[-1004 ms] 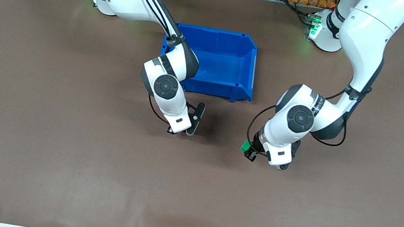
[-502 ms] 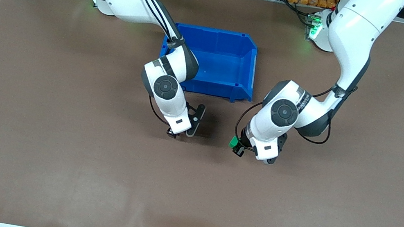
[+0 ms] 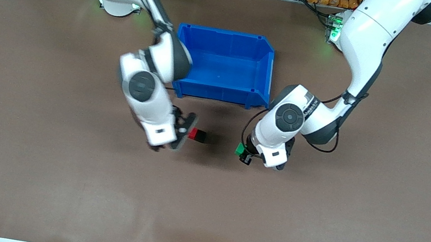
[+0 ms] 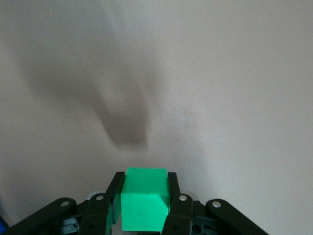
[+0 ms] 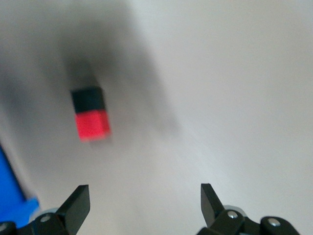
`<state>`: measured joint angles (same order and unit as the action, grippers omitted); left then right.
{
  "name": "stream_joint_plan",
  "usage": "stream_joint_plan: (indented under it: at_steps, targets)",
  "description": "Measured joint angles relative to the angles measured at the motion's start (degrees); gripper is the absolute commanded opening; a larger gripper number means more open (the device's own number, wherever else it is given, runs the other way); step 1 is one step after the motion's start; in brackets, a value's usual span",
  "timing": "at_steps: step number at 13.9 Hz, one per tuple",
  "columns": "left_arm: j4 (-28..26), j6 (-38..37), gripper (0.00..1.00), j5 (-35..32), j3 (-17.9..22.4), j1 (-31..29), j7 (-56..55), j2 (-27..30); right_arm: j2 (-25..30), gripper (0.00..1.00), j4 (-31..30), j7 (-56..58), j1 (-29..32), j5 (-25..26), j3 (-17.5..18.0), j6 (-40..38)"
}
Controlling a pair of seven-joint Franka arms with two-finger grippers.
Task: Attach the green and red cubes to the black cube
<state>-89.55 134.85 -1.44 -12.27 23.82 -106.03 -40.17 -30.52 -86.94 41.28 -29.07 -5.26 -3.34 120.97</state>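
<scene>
Brown matte table surface (image 3: pixel 54 181) carries everything; landmark: the blue open-topped plastic bin (image 3: pixel 267 72).

Nearer the front camera than the bin, near its front wall: small bright red cube (image 3: pixel 193 134) and small matte black cube (image 3: pixel 200 136), face to face, resting on the table as one joined pair. Edges look flush in the right wrist view, red (image 5: pixel 93 125) touching black (image 5: pixel 87 99). Judged: red half of the task done.

Right gripper (image 3: pixel 171 133) well above the table, off to the pair's red side, fingers spread wide, holding nothing.

Left gripper (image 3: pixel 246 155), toward the left arm's end from the pair, pinches the small bright green cube (image 3: pixel 240 149) between its fingers (image 4: pixel 177 201). Black face is bare on that side, probably why green is held there.
</scene>
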Motion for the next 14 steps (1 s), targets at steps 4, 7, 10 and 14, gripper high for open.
stream_joint_plan:
  at_steps: [4,7,10,14]
  targets:
    - [4.4,0.0,0.00,0.0,0.3,2.8,-1.1,-4.1,9.5,1.00,0.2,0.7,13.2,0.0,-0.2,-8.3]
    - [6.4,0.0,0.00,0.0,0.4,4.2,-2.5,-6.1,16.2,1.00,0.5,0.7,20.2,0.0,-0.2,-14.1]
    - [7.4,0.0,0.00,0.0,0.4,5.7,-5.0,-7.2,22.7,1.00,0.0,-2.9,24.9,0.0,-0.5,-19.2]
    - [8.8,0.0,0.00,0.0,0.6,6.3,-9.5,-8.5,28.3,1.00,-1.7,-21.0,25.3,0.2,-1.7,-26.1]
